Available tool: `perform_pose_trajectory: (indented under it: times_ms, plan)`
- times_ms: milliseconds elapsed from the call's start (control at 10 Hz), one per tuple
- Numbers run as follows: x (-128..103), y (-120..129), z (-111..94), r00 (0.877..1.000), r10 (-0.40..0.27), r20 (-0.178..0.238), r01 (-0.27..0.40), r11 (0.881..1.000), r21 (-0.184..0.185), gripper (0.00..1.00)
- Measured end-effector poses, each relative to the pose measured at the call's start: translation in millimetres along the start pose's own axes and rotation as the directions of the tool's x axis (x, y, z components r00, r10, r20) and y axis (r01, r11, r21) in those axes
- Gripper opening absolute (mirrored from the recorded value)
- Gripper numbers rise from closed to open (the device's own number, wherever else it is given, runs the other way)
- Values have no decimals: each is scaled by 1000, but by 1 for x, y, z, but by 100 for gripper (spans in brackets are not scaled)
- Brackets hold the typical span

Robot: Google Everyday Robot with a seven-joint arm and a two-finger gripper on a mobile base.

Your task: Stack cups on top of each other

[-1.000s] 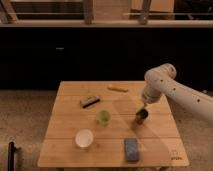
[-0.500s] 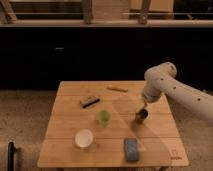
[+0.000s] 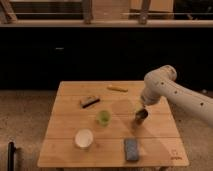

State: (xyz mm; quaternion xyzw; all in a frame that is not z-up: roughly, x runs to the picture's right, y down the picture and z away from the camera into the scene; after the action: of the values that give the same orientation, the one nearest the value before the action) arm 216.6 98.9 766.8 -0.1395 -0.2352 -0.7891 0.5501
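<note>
A light wooden slatted table (image 3: 70, 150) stood on a speckled floor before a dark wall. The robot's white arm (image 3: 172, 92) reached in from the right, bending down over the table's right side. Its gripper (image 3: 142, 111) hung at the rim of the dark grey metallic tumbler (image 3: 141, 117), which stood upright right of the table's centre; whether the gripper was clasping the tumbler or loose could not be told. A wide white cup (image 3: 84, 138) sat upright near the front left. A flat blue-grey rectangular pad (image 3: 131, 149) lay near the front edge, below the tumbler. A black-and-wood brush-like bar (image 3: 89, 101) lay toward the back left. The light green cup (image 3: 103, 118) stood near the centre, well left of the tumbler. A small yellow stick (image 3: 117, 88) lay near the back edge.
</note>
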Motion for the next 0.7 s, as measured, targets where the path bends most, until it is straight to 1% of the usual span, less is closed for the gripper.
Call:
perform_pose_trajectory:
  times_ms: [200, 300, 400, 500, 700]
  plan:
    - [-1, -14, -1, 998, 63, -16, -63, 998, 3, 80]
    - [0, -21, -1, 993, 119, -19, -119, 993, 5, 80]
    - [1, -26, 2, 982, 185, -19, -185, 983, 4, 80]
    - [3, -28, 4, 969, 244, -19, -244, 970, 2, 80]
    - [6, -26, 9, 940, 341, -13, -341, 940, -9, 80]
